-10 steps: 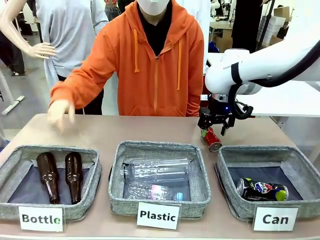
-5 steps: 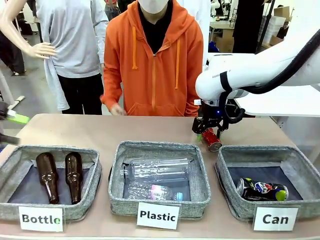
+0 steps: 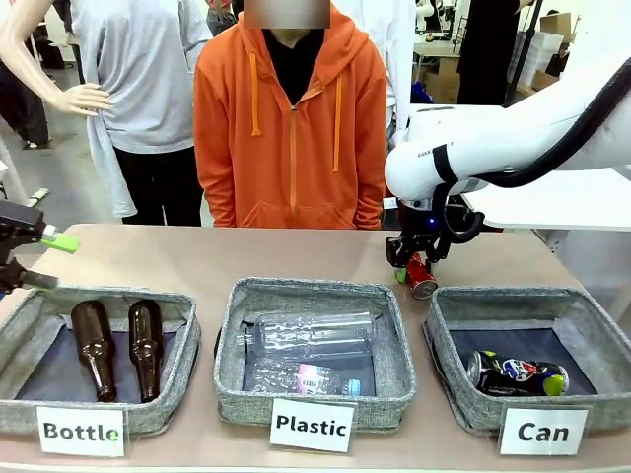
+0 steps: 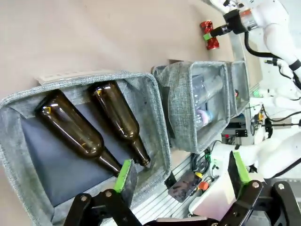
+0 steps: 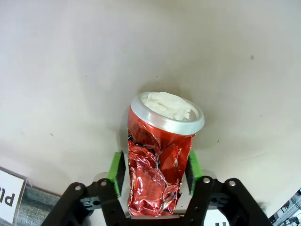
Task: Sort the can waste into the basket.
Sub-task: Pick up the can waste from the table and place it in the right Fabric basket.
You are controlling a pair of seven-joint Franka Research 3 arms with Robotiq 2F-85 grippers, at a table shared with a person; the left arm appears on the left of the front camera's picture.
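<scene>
I see my right end effector clamped on the dented red can on the surface; my left end effector stands apart, over the bottles.

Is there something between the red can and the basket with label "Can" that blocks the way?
Nothing visible blocks it. The red can, between the right gripper's fingers, lies on the table just behind the basket; only the basket's far rim must be cleared.

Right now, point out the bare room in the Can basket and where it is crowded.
The Can basket has bare dark lining along its far wall and its left side. The blue can crowds the near middle. On the table just behind its far-left corner, the right claw grips the red can.
</scene>
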